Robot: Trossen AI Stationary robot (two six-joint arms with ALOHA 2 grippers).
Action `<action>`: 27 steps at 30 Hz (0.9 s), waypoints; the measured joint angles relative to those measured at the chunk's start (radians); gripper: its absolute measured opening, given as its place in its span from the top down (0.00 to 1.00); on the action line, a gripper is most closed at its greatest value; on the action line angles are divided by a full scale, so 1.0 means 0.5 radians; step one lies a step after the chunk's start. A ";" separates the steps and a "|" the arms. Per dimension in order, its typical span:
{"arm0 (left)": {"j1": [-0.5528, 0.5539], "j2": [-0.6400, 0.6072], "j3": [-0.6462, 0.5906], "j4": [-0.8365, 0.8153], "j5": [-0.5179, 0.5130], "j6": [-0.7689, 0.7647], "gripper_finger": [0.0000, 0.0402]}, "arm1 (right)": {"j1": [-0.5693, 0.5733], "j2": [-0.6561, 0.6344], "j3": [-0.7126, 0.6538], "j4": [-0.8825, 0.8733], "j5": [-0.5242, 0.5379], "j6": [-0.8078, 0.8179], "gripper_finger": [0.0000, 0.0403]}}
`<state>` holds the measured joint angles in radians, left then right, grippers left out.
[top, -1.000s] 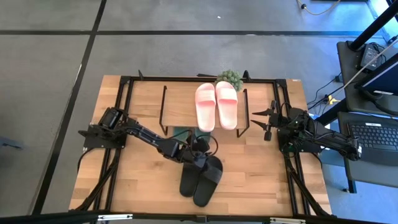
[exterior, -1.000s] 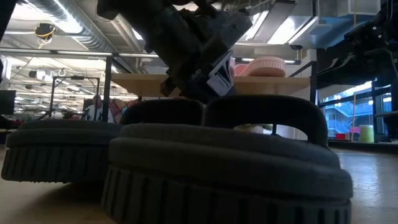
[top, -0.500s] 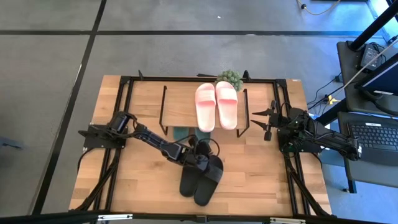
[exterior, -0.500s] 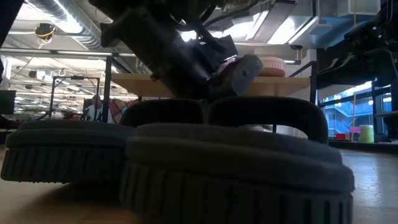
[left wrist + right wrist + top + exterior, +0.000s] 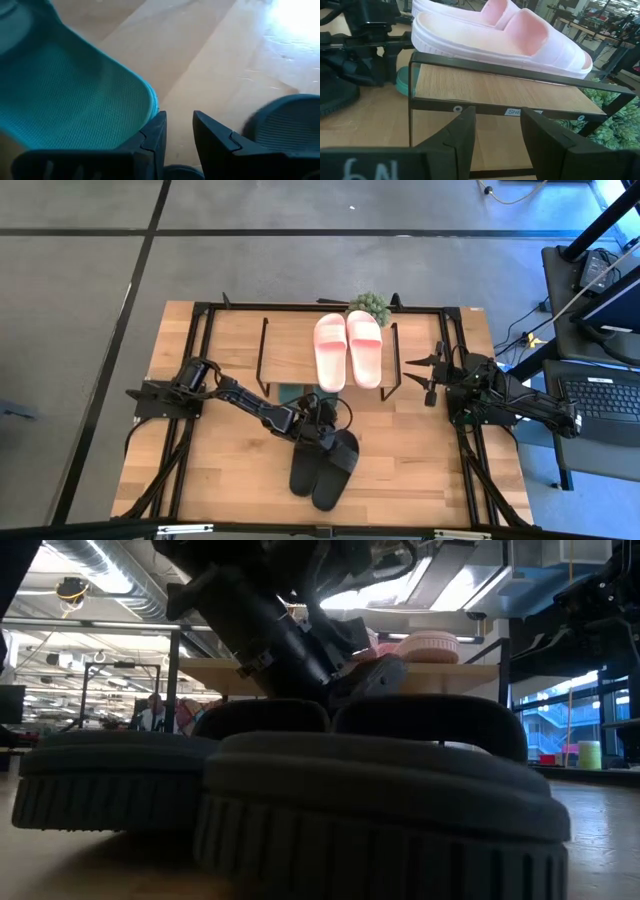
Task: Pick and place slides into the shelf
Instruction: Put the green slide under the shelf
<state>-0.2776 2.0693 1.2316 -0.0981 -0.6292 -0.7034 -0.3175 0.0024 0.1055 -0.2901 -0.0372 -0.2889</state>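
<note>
Two black slides (image 5: 322, 468) lie side by side, soles down, on the table near its front edge, straps at their far ends (image 5: 380, 800). My left gripper (image 5: 327, 436) is low over those straps, slanting down, its fingers a narrow gap apart (image 5: 179, 122) with bare wood showing between the tips. A black slide's end (image 5: 285, 125) shows beside one finger. A dark green slide (image 5: 65, 95) lies on the table under the shelf (image 5: 285, 350). Two pale pink slides (image 5: 347, 350) rest soles down on the shelf's top board. My right gripper (image 5: 415, 373) waits open at the right. My left gripper is right at the black slides' straps (image 5: 400, 715), coming slanting down from the table's left. The arm and the straps hide the fingertips in the low view, and I cannot tell whether a finger touches a slide. Nothing shows between the fingertips.
A small green plant (image 5: 368, 305) stands behind the shelf's right end. The black frame's rails (image 5: 200, 360) run along the table's left and right sides. Bare wood lies to the left and right of the black slides. My right gripper faces the shelf's right end (image 5: 490, 90).
My left gripper has gone down and a little toward the table's far edge, onto the black slides' strap ends, tipping steeper. In the low view the right-hand black slide has shifted slightly away from the table's left edge. The finger gap has stayed the same.
</note>
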 joint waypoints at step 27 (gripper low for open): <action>0.003 -0.028 -0.005 -0.239 -0.013 -0.087 0.78 | 0.000 0.000 0.000 0.000 0.000 0.001 0.61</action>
<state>-0.2763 2.0552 1.2293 -0.2177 -0.6359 -0.7468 -0.3175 0.0022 0.1055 -0.2901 -0.0372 -0.2886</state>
